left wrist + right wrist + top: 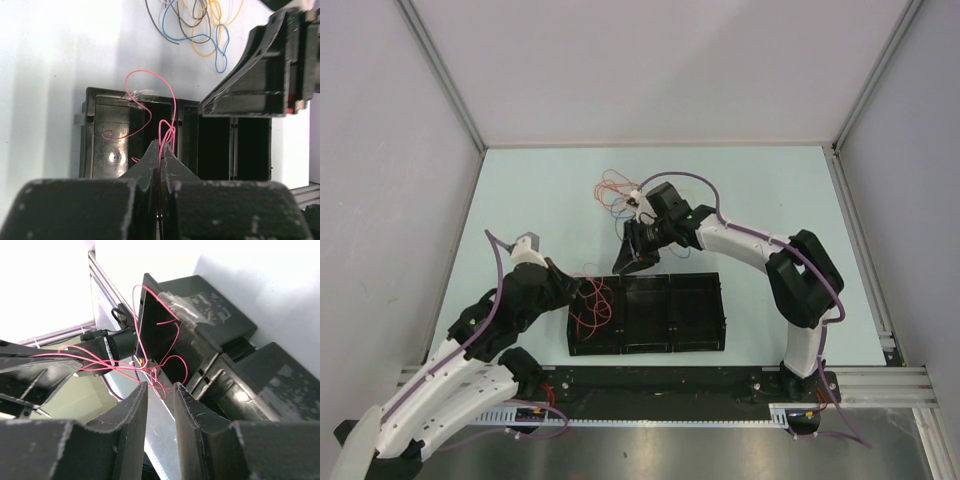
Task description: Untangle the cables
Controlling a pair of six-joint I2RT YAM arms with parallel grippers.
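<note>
My left gripper is shut on a red cable and holds it over the left compartment of a black tray. The red strands loop from the jaws into that compartment. My right gripper hangs open just beyond the tray's far edge, its tips close to the red loops but not closed on them. A tangle of orange, blue, brown and pale cables lies on the table behind the right wrist; it also shows in the left wrist view.
The tray has three compartments; the middle and right ones look dark and I see no cable in them. The right gripper's body hangs just beyond the tray's middle part. White walls close in the table at left, right and back.
</note>
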